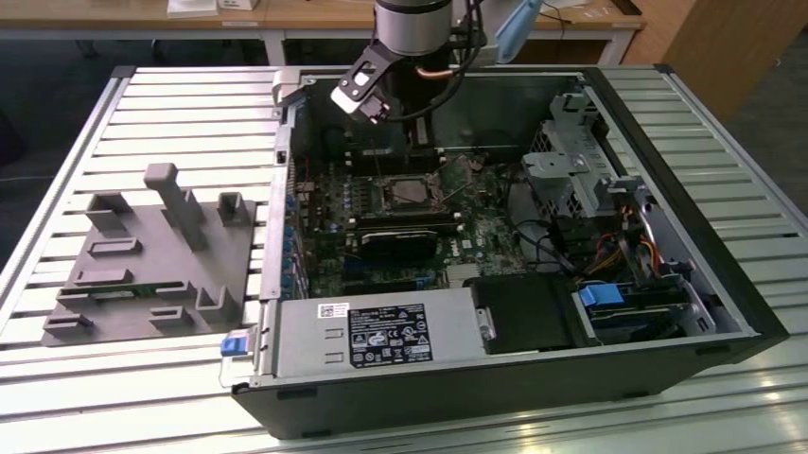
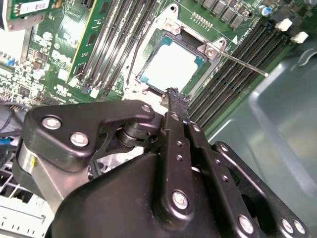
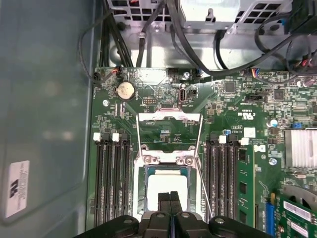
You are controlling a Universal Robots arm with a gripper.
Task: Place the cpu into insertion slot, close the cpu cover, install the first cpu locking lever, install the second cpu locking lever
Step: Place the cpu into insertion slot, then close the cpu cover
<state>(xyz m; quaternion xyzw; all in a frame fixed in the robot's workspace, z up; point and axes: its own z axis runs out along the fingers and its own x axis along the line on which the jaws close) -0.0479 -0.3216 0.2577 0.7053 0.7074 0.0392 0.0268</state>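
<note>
- First wrist view: gripper [image 3: 170, 202] fingers pressed together, empty, just above the cpu [image 3: 167, 184], which lies flat in the insertion slot [image 3: 140, 192].
- cpu cover [image 3: 168, 117] is flipped open; it looks thin, stiff and hinged, probably best pushed at its free edge.

Both wrist views above insertion slot [image 3: 140, 193]
</note>
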